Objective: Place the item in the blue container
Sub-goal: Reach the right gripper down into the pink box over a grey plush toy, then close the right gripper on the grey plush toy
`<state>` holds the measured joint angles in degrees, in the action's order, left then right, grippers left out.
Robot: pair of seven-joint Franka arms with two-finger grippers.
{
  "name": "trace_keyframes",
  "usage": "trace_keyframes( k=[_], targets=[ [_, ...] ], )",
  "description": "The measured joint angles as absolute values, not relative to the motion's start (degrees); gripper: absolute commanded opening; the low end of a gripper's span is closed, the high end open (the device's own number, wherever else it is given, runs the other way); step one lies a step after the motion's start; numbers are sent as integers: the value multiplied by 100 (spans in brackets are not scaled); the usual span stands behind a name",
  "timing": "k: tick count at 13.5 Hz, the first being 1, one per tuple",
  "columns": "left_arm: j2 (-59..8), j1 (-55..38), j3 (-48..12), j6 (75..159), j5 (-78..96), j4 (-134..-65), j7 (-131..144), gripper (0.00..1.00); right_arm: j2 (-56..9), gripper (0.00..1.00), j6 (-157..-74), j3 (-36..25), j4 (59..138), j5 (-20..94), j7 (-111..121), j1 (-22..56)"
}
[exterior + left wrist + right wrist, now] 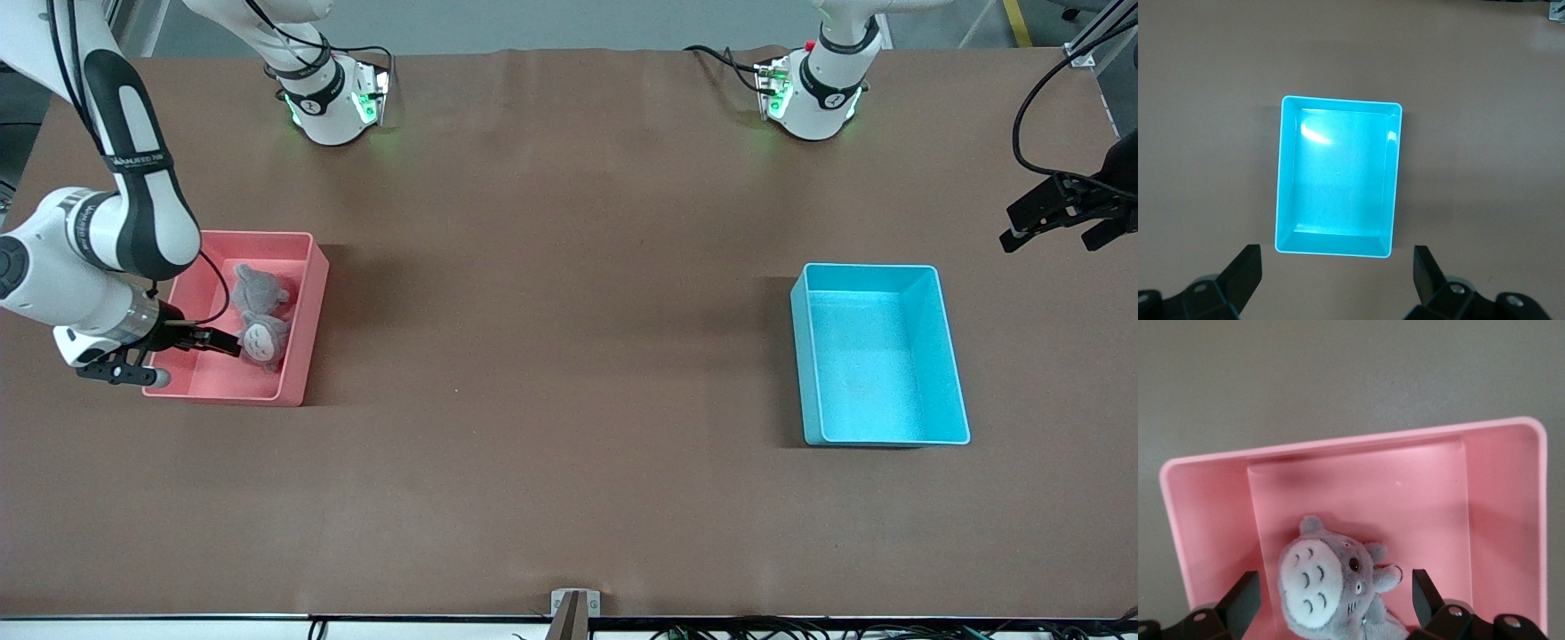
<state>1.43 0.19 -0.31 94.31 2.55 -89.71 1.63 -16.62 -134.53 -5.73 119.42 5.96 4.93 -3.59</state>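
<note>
Inside the pink bin (298, 329) a grey plush toy (1328, 590) lies between the right gripper's (1331, 607) parted jaws, left gripper (1338, 280) also spread

My right hand (191, 342) hangs low with fingers spread, pointing almost straight down; my left hand (1058, 222) waits raised, open.

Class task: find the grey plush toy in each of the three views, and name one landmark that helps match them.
Front view: plush toy lies in the pink bin, at the right arm's end.
Left wrist view: not in it.
Right wrist view: toy between the open fingers.
Shared landmark: the pink bin.
</note>
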Motion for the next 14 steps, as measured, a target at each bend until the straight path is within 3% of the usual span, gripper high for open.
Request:
trace_keyframes(
  k=[5, 14],
  targets=[
    [142, 28, -31, 9431, 255, -8972, 163, 100, -1762, 100, -14009, -557, 12341, 597, 344, -237],
    [141, 28, -31, 9431, 255, -8973, 163, 100, -1916, 100, -14060, -559, 12564, 716, 288, -223]
  ],
)
